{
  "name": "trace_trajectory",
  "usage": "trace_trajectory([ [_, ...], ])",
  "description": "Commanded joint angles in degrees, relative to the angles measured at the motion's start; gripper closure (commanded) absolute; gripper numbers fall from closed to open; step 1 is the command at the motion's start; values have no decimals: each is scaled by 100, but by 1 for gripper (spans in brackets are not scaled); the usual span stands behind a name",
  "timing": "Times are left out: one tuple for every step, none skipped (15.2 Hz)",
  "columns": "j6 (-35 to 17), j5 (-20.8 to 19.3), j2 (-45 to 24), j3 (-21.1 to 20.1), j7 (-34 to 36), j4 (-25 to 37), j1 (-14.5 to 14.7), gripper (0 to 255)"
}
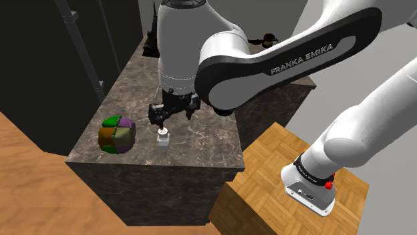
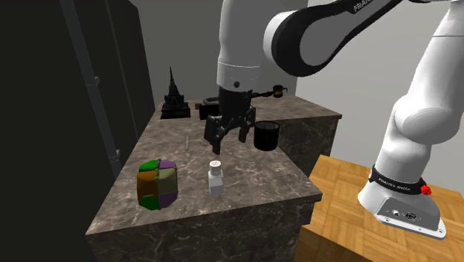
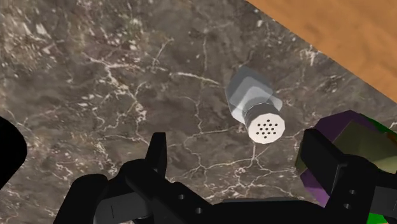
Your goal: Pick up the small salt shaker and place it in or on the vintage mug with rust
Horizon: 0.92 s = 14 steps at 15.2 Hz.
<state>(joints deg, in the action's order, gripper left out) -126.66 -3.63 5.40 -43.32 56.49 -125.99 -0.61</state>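
Marble-patterned and dark, the desk (image 1: 133, 87) is carrying the small salt shaker (image 1: 162, 139) near its front edge in the shoulder view. The shaker is standing upright, its long axis vertical and its pale cap facing up. The black fingers (image 1: 158, 120) are hanging spread apart just above it, gripping nothing, and the shaker is sitting at about 7 o'clock from them. A many-coloured faceted ball (image 1: 117, 135) is resting at 9 o'clock from the shaker, near it but apart.

In the second exterior view the fingers (image 2: 211, 132) are showing a clear gap between them and are hovering above the desk (image 2: 282, 167). The shaker (image 2: 216, 177) is standing free at about 6 to 7 o'clock from them, so it is lying below and slightly off their centre line. A dark mug (image 2: 266, 135), probably the target, is waiting at 3 o'clock from the fingers, and the ball (image 2: 157, 184) is sitting at 9 o'clock from the shaker.

In the wrist view the fingers (image 3: 159, 153) are standing wide apart. The shaker (image 3: 257, 108) is pointing its perforated cap toward the camera, ahead of the fingertips and a little nearer the finger beside the ball (image 3: 356, 146). The desk (image 3: 95, 76) is lying bare around it. The coming move is likely calling for a short shift toward the shaker and a straight descent around its upright body.
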Motion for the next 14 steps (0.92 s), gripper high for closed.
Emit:
trace_trajectory([
  [1, -616, -646, -245, 683, 368, 15, 0],
  [20, -924, -960, -295, 992, 536, 78, 0],
  [20, -923, -961, -256, 992, 539, 118, 0],
  [-43, -983, -1017, -240, 1032, 509, 131, 0],
  [-105, -1045, -1074, -227, 1074, 482, 140, 0],
  [-167, -1109, -1133, -215, 1118, 456, 148, 0],
  [-227, -1175, -1193, -201, 1162, 431, 157, 0],
  [-287, -1243, -1254, -186, 1208, 408, 166, 0],
  [-345, -1311, -1315, -168, 1254, 386, 179, 0],
  [-436, -1423, -1414, -139, 1329, 355, 197, 0],
  [-436, -1423, -1414, -137, 1328, 355, 200, 0],
  [-436, -1422, -1414, -136, 1328, 354, 200, 0],
  [-436, -1422, -1414, -136, 1328, 355, 201, 0],
  [-436, -1422, -1414, -136, 1328, 355, 201, 0],
])
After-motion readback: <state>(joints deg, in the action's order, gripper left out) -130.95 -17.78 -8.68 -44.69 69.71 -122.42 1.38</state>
